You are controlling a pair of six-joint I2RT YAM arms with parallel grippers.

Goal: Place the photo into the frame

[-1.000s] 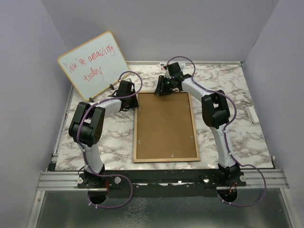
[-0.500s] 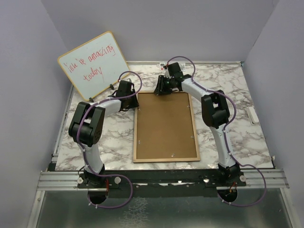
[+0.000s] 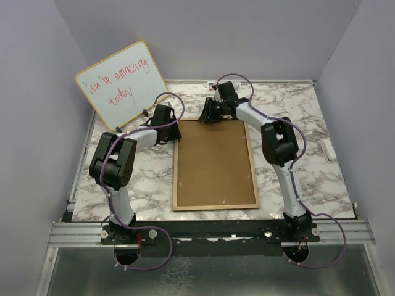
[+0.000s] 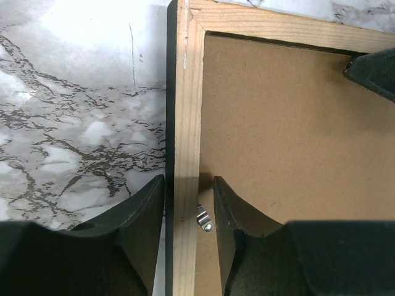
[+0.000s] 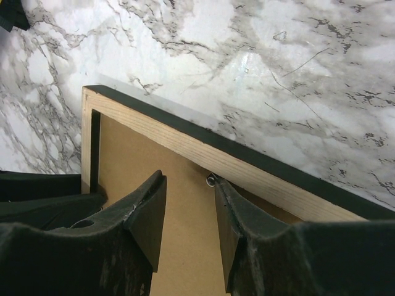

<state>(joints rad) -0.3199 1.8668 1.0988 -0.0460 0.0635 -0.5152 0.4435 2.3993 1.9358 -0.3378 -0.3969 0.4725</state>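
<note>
One frame point(image 3: 175, 166) lies flat on the marble table point(image 3: 308, 160), wood face up, with one brown backing board point(image 3: 215, 163) inside it. I have two grippers at its far end. My left gripper point(image 4: 189, 180) straddles the left rail near the corner, jaws parted a little wider than the rail and not clamped, one metal tab point(image 4: 205, 220) beside its inner finger. My right gripper point(image 5: 188, 182) hangs parted over the board inside the far rail, holding nothing, with one tab point(image 5: 212, 180) between its fingertips. One whiteboard point(image 3: 121, 83) leans at far left.
</note>
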